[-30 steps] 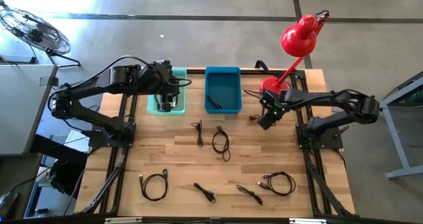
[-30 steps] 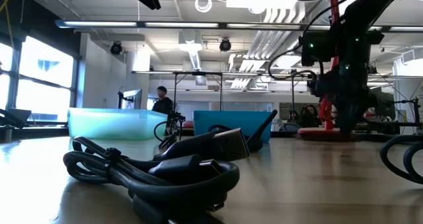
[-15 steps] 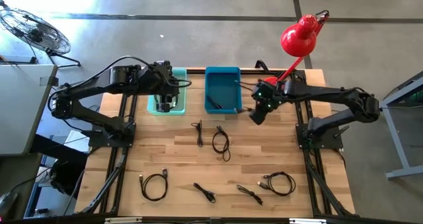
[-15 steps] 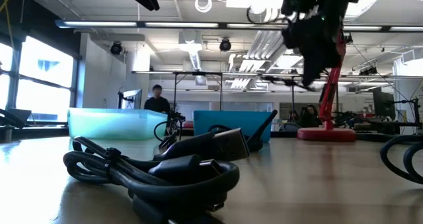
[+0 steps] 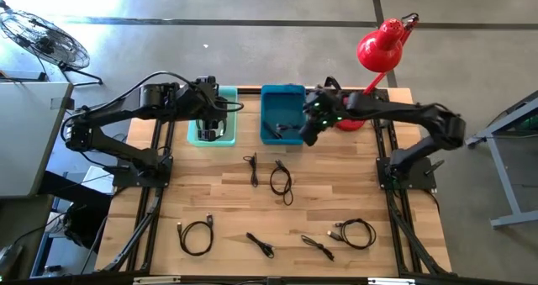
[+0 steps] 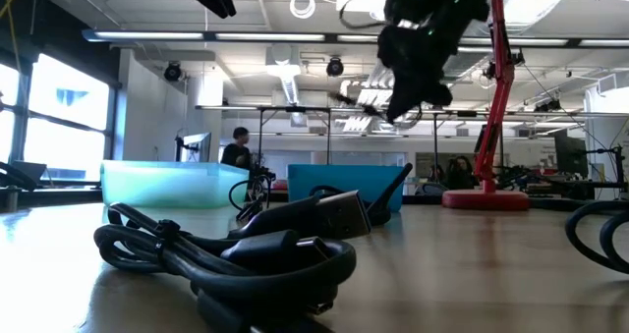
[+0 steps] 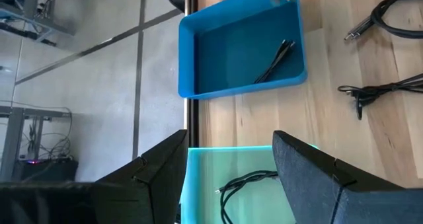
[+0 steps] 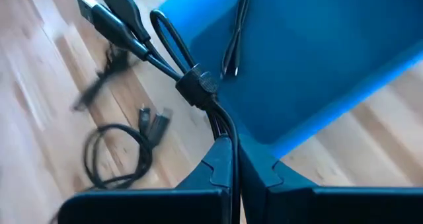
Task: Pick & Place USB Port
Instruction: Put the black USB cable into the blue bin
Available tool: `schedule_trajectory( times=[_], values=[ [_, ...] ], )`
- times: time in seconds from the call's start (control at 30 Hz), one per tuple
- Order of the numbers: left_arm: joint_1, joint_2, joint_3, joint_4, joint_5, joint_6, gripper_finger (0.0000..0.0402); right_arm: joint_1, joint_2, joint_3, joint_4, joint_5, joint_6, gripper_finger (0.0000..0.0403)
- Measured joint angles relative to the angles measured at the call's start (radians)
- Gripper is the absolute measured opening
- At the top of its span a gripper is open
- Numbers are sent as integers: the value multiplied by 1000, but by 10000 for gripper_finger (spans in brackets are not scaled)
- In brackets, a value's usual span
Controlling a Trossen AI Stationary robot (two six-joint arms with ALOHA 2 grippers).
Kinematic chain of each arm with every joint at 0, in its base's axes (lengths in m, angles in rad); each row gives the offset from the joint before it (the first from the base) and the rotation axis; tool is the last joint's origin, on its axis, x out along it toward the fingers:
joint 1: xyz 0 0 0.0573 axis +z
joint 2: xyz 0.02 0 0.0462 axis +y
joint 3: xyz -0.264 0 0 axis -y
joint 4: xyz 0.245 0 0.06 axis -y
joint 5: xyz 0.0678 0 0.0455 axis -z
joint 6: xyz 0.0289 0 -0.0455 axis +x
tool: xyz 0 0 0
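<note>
USB cable (image 8: 192,78), a black bundle cinched at its middle by a band, hangs pinched between the closed fingers of the right gripper (image 5: 308,132), its plug ends and loops fanning out ahead of the fingers. In the high view that gripper sits at the right-hand edge of the blue bin (image 5: 282,113), so the drop spot lies just beside and below the load; the right wrist view shows the bundle's long axis running from the fingers toward the bin's open floor, partly over the wood and partly over the blue. A thin black cable (image 7: 276,54) already lies inside that smooth, hard-walled plastic bin. The left gripper (image 5: 215,127) waits with fingers apart above the teal bin (image 5: 200,137), which holds a coiled cable (image 7: 246,182). The right arm is plainly the one placed for the release. More slack, rubbery black cables (image 5: 281,181) lie scattered across the pale slatted wooden table (image 5: 227,201), well apart from both bins.
</note>
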Motion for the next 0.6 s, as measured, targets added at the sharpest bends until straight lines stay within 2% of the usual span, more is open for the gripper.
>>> schedule_trajectory(
  times=[0.27,0.6],
  values=[
    [0,0,0,0,0,0,215,9,190,80,-1,7,-100,0],
    [0,0,0,0,-17,-1,215,-19,203,198,-3,25,-169,0]
  ],
)
